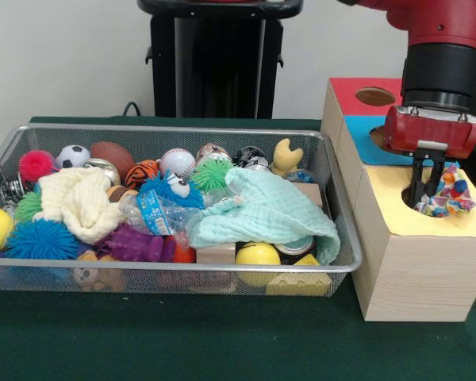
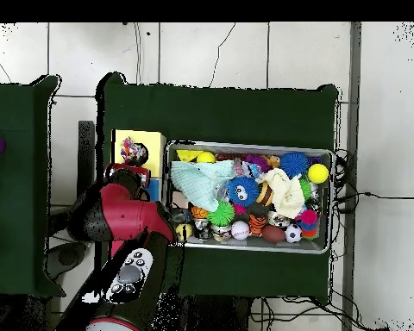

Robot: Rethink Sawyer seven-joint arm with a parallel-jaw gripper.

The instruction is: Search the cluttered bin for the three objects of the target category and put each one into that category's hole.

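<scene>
Gripper (image 1: 425, 193) hangs over the yellow section of the wooden box (image 1: 412, 270), jaws closed on 1 crumpled colourful cloth sitting at the mouth of the yellow hole (image 1: 423, 208). The cloth looks off-centre, bulging toward the rim away from the bin. Best to centre it over the opening before opening the jaws, then lift straight up. Bin (image 1: 32, 274) of clutter lies just beside the box.

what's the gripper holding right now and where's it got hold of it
The gripper holds a crumpled colourful cloth by its left side, over the yellow hole.
</scene>
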